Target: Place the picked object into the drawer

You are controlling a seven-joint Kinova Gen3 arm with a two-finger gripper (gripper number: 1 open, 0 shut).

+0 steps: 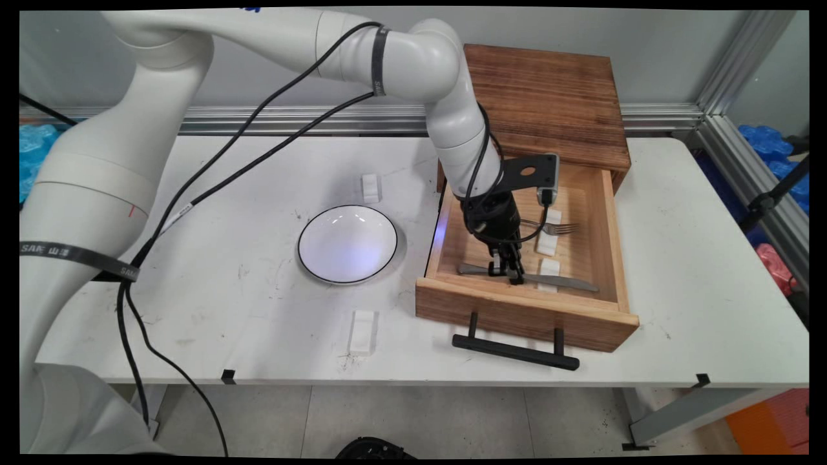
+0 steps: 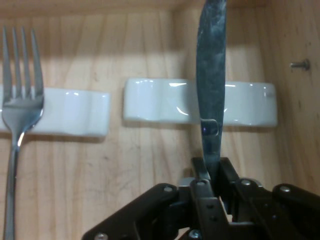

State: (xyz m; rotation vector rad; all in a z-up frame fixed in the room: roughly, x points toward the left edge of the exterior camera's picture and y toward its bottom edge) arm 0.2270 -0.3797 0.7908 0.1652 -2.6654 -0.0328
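Inside the open wooden drawer [image 1: 617,258] a steel knife [image 1: 562,280] lies across a white rest [image 1: 549,267]. My gripper [image 1: 510,274] reaches down into the drawer and is shut on the knife's handle. In the hand view the knife [image 2: 211,85] runs up from between the fingers [image 2: 202,172] over its white rest [image 2: 155,101]. A fork [image 1: 559,227] lies further back in the drawer on a second white rest [image 1: 548,244]; the hand view shows this fork [image 2: 19,100] and its rest [image 2: 75,112] at the left.
A white bowl with a dark rim [image 1: 347,244] stands on the table left of the drawer. Two more white rests lie on the table, one behind the bowl [image 1: 370,187] and one in front [image 1: 362,331]. The drawer's black handle [image 1: 515,349] juts toward the table's near edge. The wooden cabinet [image 1: 549,97] stands behind.
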